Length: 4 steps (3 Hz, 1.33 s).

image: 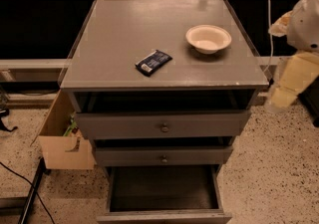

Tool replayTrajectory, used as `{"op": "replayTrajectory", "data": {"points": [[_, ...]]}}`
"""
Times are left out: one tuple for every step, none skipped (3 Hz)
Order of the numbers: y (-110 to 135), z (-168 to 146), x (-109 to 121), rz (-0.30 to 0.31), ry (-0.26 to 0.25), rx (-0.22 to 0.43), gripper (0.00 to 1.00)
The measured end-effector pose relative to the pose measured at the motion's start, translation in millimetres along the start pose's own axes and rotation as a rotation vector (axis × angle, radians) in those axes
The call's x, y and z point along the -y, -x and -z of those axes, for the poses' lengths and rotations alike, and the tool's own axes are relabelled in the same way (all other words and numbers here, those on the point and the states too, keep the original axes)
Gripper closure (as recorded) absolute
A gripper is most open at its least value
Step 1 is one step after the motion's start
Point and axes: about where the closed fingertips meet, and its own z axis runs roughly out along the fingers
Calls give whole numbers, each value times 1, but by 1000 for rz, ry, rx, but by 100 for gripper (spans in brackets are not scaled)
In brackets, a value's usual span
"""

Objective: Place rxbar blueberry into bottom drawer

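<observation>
One blue snack bar (153,62) lies left of the bowl (208,38); the gripper (291,81) hangs right of the bowl, fully open. Best grasped from above, across its narrow width; the bottom drawer (164,190) below the bowl stands open

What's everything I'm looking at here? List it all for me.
cabinet: one, gray, centre
bar: one, dark blue, on cabinet top, left of bowl
bowl: one, cream, on cabinet top, right
upper drawers: two, gray, knobbed
bottom drawer: one, gray, pulled open, dark inside
box: one, tan cardboard, floor left of cabinet
cable: one, black, floor left
arm: one, white, right edge
gripper: one, cream, right of cabinet, clear of the bar
</observation>
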Motion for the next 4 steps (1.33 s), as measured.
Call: {"op": "replayTrajectory", "data": {"points": [[24,-23,16,-36,-7,57,0],[47,-48,33,-109,1,83,0],[66,-65,48,-214,7,93,0],[66,-65,48,-214,7,93,0]]}}
